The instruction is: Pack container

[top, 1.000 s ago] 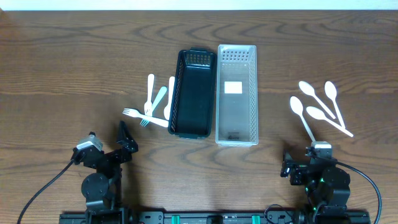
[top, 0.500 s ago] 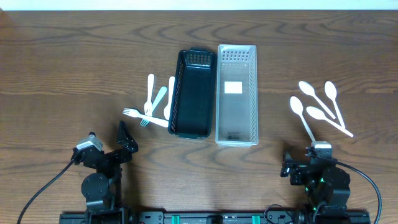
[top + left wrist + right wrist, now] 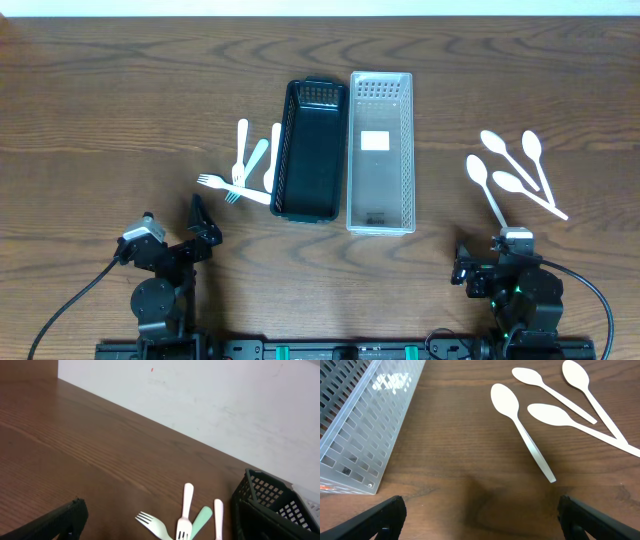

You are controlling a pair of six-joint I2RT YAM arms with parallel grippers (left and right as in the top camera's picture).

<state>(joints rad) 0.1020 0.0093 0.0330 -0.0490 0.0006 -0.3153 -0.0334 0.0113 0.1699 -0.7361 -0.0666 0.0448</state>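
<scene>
Both my grippers stand spread apart and empty at the near edge of the brown wooden table (image 3: 100, 120).

The black plastic mesh basket (image 3: 310, 150) and the clear perforated plastic bin (image 3: 380, 150) lie side by side, touching, ahead of me and between my arms, their long axes running straight away from me. My left gripper (image 3: 203, 228) sits near the pale plastic forks (image 3: 250, 165), which lie just left of the basket. My right gripper (image 3: 480, 520) faces four white plastic spoons (image 3: 520, 425), bowls pointing away, the nearest handle ending just ahead of it.
</scene>
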